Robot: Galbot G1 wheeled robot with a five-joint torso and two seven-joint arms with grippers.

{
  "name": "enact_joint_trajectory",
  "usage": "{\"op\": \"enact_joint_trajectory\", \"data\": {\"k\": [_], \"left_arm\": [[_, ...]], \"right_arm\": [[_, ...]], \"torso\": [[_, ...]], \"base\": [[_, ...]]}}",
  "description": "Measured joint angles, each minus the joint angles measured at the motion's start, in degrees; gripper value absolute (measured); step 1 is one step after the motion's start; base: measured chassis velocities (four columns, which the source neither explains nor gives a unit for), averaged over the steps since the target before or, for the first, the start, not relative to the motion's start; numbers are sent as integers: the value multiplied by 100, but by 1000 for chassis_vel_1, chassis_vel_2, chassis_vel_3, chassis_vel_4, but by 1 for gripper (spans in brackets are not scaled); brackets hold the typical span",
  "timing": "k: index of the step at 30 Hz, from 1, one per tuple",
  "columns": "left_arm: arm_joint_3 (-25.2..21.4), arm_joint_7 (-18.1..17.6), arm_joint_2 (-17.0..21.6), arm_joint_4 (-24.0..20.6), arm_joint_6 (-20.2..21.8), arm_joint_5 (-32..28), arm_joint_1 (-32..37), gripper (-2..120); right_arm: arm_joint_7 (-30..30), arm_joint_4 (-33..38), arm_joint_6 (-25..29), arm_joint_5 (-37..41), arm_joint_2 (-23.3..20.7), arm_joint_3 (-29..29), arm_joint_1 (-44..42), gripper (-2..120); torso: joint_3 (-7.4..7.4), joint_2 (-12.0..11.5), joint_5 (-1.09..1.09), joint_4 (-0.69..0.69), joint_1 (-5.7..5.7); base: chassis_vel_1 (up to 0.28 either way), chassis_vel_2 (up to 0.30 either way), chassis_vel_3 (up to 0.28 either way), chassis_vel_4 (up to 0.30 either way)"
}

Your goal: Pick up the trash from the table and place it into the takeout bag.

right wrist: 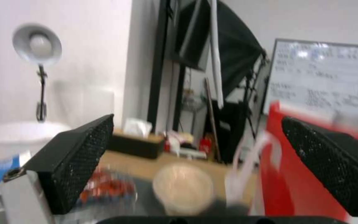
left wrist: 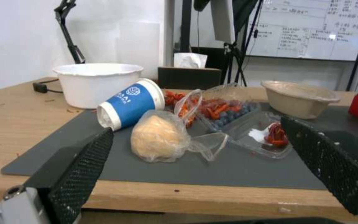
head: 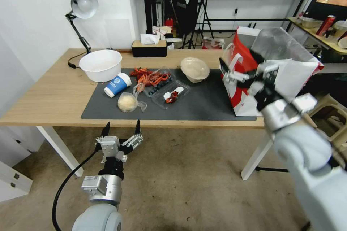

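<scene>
Head view: left gripper [head: 122, 127] hangs just off the counter [head: 43, 97] front edge, fingers spread and empty, bagged bun [head: 127, 102] straight ahead of it, so the left arm's nearer. Right gripper [head: 231, 75] is raised beside the takeout bag [head: 249, 101].

Left wrist view: bun [left wrist: 159, 140] sits left of centre between the fingers [left wrist: 84, 168]; one paper cup [left wrist: 130, 105] lying on its side, two clear trays [left wrist: 253, 137], one beige bowl [left wrist: 299, 98], one white bowl [left wrist: 94, 82].

Right wrist view: fingers [right wrist: 84, 155] spread, holding nothing.

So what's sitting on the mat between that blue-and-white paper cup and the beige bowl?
In the head view, red crayfish shells and a clear tray of blueberries lie between the paper cup and the beige bowl.
</scene>
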Motion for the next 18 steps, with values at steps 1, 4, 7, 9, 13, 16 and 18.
{"op": "enact_joint_trajectory", "data": {"k": [1,4,7,9,13,16,18], "left_arm": [[2,0,0,1,-1,-2,-1,100],[0,-1,-1,3,-5,-5,-2,100],[0,-2,-1,14,-10,-10,-7,100],[4,-3,-1,31,-16,-16,-14,100],[12,-4,-1,52,-22,-27,-20,100],[9,-5,-1,57,-29,-38,-21,100],[-2,-6,-1,57,-39,-52,-20,100]], "right_arm": [[44,46,90,-170,82,1,-219,100],[139,88,333,-447,241,13,-657,100],[245,102,525,-580,354,12,-993,100],[373,-9,882,-767,489,-53,-1424,100],[509,-397,1356,-955,628,-203,-1789,100],[586,-669,1607,-1013,709,-325,-1988,100],[634,-869,1827,-1139,780,-437,-2137,100]], "torso": [[0,0,1,0,-1],[0,0,0,1,0],[0,0,0,1,-1],[0,0,-1,0,-1],[0,0,1,2,-1],[0,-1,0,1,0],[0,-1,1,1,-1]], "base": [[0,0,0,0],[0,0,0,0],[0,0,0,0],[0,0,0,0],[0,0,0,0],[0,0,0,0],[0,0,0,0]]}}
